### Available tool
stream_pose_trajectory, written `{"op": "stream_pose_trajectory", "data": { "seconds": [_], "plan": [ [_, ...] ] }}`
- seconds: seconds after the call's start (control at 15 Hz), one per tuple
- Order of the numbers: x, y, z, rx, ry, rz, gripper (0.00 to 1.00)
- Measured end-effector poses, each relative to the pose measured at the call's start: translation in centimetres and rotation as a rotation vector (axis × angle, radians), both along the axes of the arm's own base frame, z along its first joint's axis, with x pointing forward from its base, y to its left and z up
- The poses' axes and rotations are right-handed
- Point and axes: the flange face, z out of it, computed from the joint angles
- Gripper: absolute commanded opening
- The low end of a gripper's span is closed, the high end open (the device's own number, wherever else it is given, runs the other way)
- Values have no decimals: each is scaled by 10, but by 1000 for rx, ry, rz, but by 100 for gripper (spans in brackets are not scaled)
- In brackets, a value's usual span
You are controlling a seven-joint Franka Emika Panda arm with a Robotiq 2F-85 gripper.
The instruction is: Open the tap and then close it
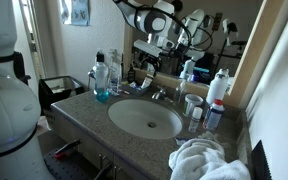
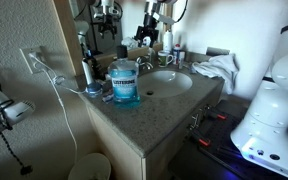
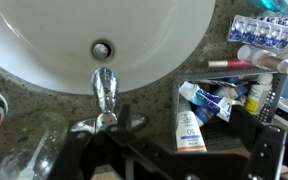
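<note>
The tap (image 3: 104,90) stood in the centre of the wrist view, spout over the basin (image 3: 34,35), the gripper (image 3: 112,152) dark at the bottom edge just below it. Its fingers were spread wide. Slipping off a low handle, it might have struck the glass (image 3: 42,150) at lower left.

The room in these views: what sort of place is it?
Most likely a bathroom: a white oval basin in a speckled counter, a chrome tap at its rim, a wall mirror, and a bottle of blue liquid.
</note>
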Motion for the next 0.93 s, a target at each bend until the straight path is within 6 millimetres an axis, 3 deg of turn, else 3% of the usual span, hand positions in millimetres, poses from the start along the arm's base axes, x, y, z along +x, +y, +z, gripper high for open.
{"op": "stream_pose_trajectory", "data": {
  "seconds": [0.53, 0.93],
  "plan": [
    [17, -43, -55, -8, 40, -50, 100],
    [31, -40, -74, -34, -19, -58, 100]
  ]
}}
